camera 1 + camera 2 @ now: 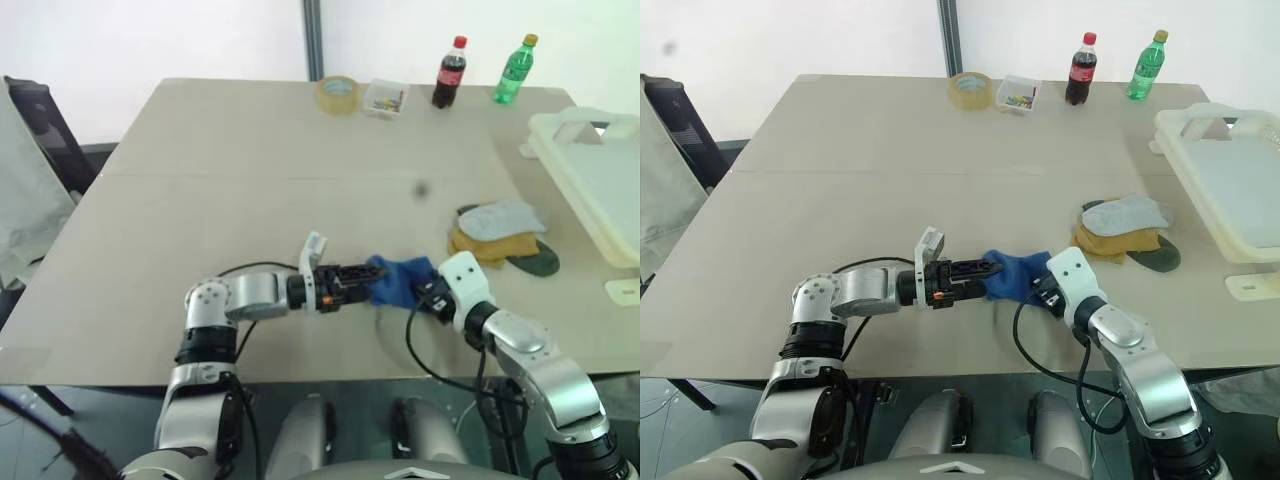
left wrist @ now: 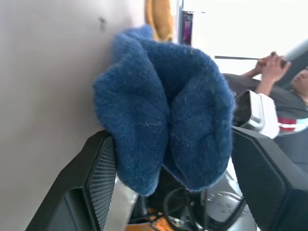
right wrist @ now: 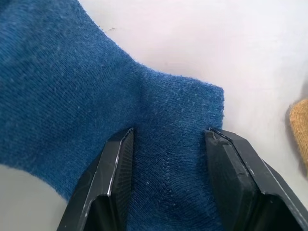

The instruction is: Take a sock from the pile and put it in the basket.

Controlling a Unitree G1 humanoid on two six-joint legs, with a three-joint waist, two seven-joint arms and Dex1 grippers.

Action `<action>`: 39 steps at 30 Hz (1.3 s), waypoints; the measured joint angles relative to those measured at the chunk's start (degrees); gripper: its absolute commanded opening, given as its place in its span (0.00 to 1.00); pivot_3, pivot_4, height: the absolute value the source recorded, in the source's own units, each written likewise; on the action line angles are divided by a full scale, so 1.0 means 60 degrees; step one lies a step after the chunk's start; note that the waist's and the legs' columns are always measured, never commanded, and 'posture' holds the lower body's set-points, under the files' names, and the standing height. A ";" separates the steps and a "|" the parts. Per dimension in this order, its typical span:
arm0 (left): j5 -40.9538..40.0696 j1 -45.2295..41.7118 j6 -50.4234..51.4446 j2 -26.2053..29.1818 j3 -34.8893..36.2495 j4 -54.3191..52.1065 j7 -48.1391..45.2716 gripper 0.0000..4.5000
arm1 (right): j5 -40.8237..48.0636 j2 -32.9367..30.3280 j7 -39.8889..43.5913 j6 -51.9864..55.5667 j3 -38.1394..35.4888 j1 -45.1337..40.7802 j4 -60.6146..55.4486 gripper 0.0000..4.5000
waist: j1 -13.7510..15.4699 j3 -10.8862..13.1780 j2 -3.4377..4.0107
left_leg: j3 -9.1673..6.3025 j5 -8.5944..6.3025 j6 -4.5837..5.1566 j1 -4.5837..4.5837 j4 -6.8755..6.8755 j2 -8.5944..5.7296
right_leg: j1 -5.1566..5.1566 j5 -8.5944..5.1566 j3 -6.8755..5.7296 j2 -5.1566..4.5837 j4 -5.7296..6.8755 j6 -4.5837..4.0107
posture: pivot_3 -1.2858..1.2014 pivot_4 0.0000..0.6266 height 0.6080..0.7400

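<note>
Sock (image 1: pixel 403 281), blue, sits between both grippers near table's front edge, well apart from pile (image 1: pixel 499 237) (grey, mustard, dark green left) & from basket (image 1: pixel 600 180) at far right.

R gripper (image 3: pixel 168 144): fingers either side of a fold of sock, cloth filling the gap; looks like a pinch, though how tight I can't tell. L gripper (image 2: pixel 168 163): fingers wide, bunched sock between them, pads not clearly pressing on cloth. Reads as unclenched around sock, not yet gripping.

Step in hand, my guess: sock passing between arms, or both steadying it before the carry. To do it well: one gripper should own the sock. R is nearer basket, so let R hold firm & L back off straight, w/o snagging the knit. Take a thick fold, not a thin edge; the fabric is soft & will slip. Lift clear of table (image 1: pixel 250 180) before swinging right, so it doesn't drag through pile.

Hard to make out: whether sock rests on table or hangs just above; contact under it is hidden by grippers. Basket cut off at frame edge, so its inside & far rim only partly seen. L wrist view shows a person at the edge, blurred.
</note>
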 measured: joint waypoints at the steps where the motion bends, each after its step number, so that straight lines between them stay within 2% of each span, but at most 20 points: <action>1: -0.0069 0.0000 -0.0182 -0.0202 -0.0005 -0.0001 0.0139 0.82 | -0.0013 0.0004 0.0004 -0.0007 0.0000 -0.0059 0.0052 0.53 | 0.0006 0.0000 0.0000 | 0.0000 0.0000 0.0000 0.0000 0.0000 -0.0001 | 0.0000 0.0000 0.0000 0.0000 0.0000 0.0000 | 0.52 0.24 1.00; 7: -0.0654 -0.0002 -0.0964 -0.0803 -0.0003 -0.0027 0.0607 0.82 | -0.0156 -0.0045 0.0039 -0.0049 0.0140 -0.0180 0.0119 0.53 | 0.0000 0.0000 0.0000 | 0.0001 0.0000 0.0000 -0.0001 0.0001 -0.0002 | 0.0000 0.0001 0.0001 -0.0001 0.0000 -0.0002 | 0.52 0.24 1.00; 20: -0.1174 -0.0137 -0.1669 -0.0915 -0.0296 -0.0223 0.0722 0.82 | -0.0572 -0.0294 0.0224 -0.0375 0.0457 -0.0225 0.0175 0.53 | -0.0002 0.0001 -0.0002 | 0.0001 0.0000 0.0000 -0.0002 0.0001 -0.0008 | 0.0001 0.0000 -0.0001 0.0001 -0.0001 -0.0002 | 0.52 0.24 1.00; 39: -0.0850 -0.0147 -0.1776 0.0231 -0.0379 -0.0858 0.0163 0.82 | -0.0913 -0.0213 0.0234 -0.0378 0.0584 -0.0176 0.0106 0.53 | -0.0007 0.0001 -0.0002 | -0.0001 0.0000 -0.0001 -0.0002 0.0000 -0.0001 | 0.0000 -0.0001 -0.0002 0.0002 -0.0002 -0.0001 | 0.52 0.24 1.00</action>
